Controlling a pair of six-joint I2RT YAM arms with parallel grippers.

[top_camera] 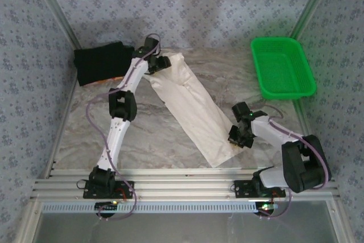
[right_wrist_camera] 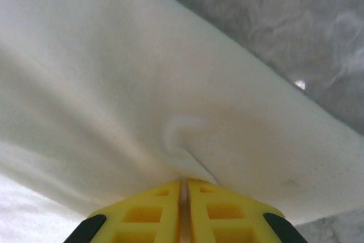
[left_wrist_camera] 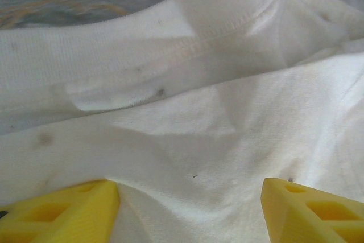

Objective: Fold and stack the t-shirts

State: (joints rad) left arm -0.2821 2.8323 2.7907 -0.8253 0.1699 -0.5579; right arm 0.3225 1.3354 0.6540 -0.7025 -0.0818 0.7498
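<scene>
The cream-white t-shirt lies folded into a long strip, running diagonally from the back centre to the front right of the table. My left gripper is at its far collar end, open, with yellow fingers wide apart and pressed on the cloth. My right gripper sits at the strip's near right edge, shut on a pinch of the cream-white shirt. The black t-shirt lies folded at the back left, an orange bit at its front edge.
A green plastic mesh basket stands at the back right. The marble table top is bare at front left. Patterned walls close in the sides and back.
</scene>
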